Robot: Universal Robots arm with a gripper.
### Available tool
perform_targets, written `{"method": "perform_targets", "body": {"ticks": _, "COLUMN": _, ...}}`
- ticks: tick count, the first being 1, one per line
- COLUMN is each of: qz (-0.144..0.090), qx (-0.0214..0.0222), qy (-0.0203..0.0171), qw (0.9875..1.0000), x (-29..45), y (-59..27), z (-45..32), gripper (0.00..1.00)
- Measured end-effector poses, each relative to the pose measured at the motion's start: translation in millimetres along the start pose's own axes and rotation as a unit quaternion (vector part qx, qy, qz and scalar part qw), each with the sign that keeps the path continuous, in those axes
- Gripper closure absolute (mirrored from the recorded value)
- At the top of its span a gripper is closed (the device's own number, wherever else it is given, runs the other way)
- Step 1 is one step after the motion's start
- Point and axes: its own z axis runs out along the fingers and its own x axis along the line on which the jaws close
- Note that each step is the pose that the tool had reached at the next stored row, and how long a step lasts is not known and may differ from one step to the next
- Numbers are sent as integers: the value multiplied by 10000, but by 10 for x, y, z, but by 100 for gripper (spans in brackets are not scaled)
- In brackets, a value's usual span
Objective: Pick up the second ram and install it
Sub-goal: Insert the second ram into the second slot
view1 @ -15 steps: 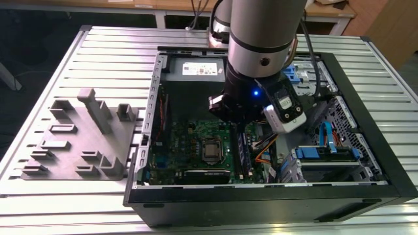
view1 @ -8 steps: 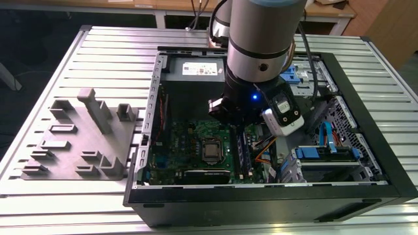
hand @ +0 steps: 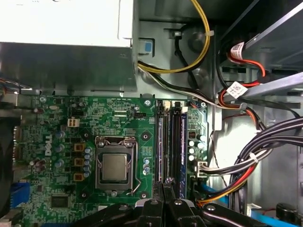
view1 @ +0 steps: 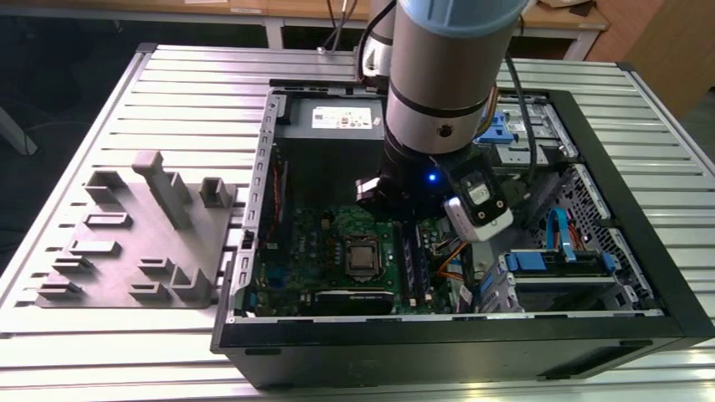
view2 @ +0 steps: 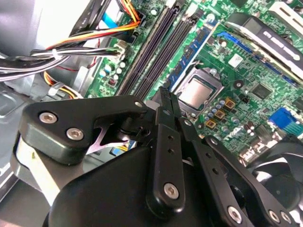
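Gripper point(hand: 165, 185): lowered inside the computer case point(view1: 447, 356). Fingers point(view2: 165, 132) drawn together, no gap visible, nothing seen pinched between them. Tips poised over the near end of the memory slots point(view2: 154, 54).

Second ram point(hand: 163, 142): judged to be the thin blue-green strip standing on edge in the slot nearest the processor socket point(hand: 113, 165). Lies directly ahead of and beneath the fingertips. Touching or just clear: cannot tell. Long axis along the slot bank, running straight away from the tips and in line with the closed fingers. Narrow, flat, dark board seen edge-on. Chips and seating depth not discernible.

Empty slots: black, parallel, just beside the strip on the side away from the socket.

Cable bundle point(hand: 265, 142): beyond the slots, well apart from the tips.
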Motion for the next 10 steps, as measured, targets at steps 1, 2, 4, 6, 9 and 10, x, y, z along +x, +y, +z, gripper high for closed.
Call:
{"method": "perform_targets", "body": {"ticks": 1, "qz": 0, "qx": -1, "qy": 0, "qw": 10000, "x": 0, "y": -1, "z": 13, "gripper": 92}}
{"method": "perform_targets", "body": {"ticks": 2, "qz": -1, "qx": 0, "qy": 0, "qw": 10000, "x": -3, "y": -1, "z": 24, "gripper": 92}}
{"method": "perform_targets", "body": {"ticks": 4, "qz": 0, "qx": 0, "qy": 0, "qw": 10000, "x": -10, "y": -2, "z": 44, "gripper": 92}}
{"method": "perform_targets", "body": {"ticks": 6, "qz": 0, "qx": 0, "qy": 0, "qw": 10000, "x": -18, "y": -3, "z": 58, "gripper": 92}}
{"method": "perform_targets", "body": {"ticks": 9, "qz": 0, "qx": 1, "qy": 0, "qw": 10000, "x": -37, "y": -2, "z": 69, "gripper": 92}}
{"method": "perform_targets", "body": {"ticks": 10, "qz": 0, "qx": 0, "qy": 0, "qw": 10000, "x": -45, "y": -2, "z": 73, "gripper": 92}}
